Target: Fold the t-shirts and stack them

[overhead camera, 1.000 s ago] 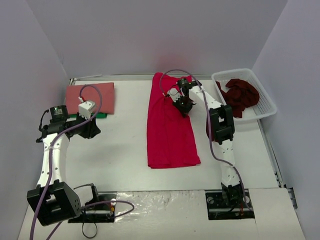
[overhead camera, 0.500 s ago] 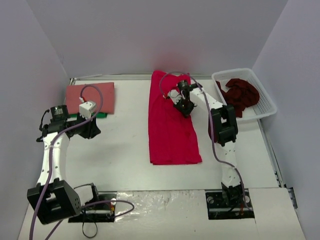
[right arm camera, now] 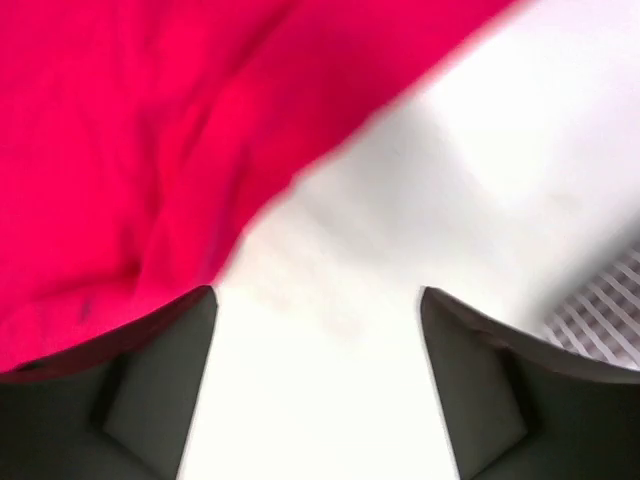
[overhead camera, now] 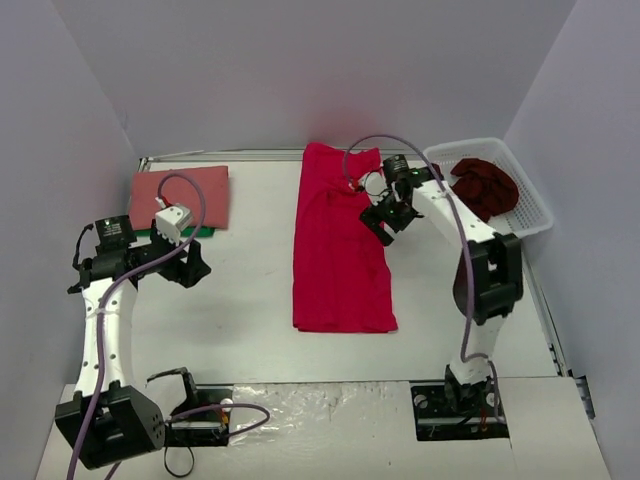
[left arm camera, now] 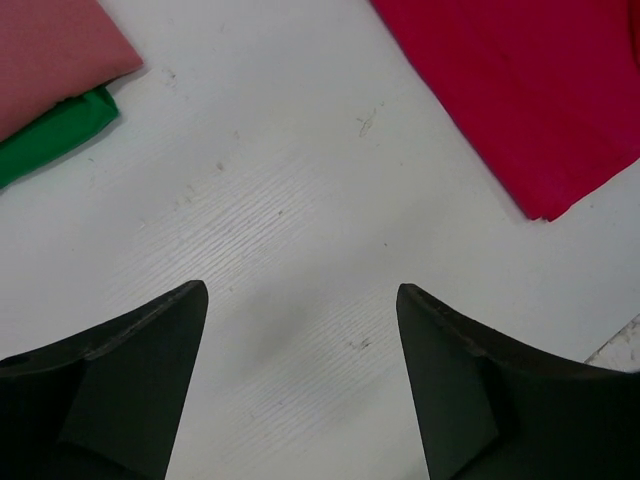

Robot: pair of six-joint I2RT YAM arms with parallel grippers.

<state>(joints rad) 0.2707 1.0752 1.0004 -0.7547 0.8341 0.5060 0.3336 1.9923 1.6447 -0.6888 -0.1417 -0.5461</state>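
**Inspector A:** Arm positions?

**Inspector B:** Left gripper (left arm camera: 300,295) raised over the bare table (overhead camera: 250,300), jaws released. Right gripper (right arm camera: 318,295) reaches to the crimson t-shirt's (overhead camera: 340,250) right edge, jaws likewise released.

**A:** Containers?

**B:** White basket (overhead camera: 535,215), far right, holds the crumpled maroon t-shirt (overhead camera: 485,188).

**A:** Clearance?

**B:** Crimson lies flat mid-table. The salmon t-shirt (overhead camera: 180,195) is folded far left. Open table between.
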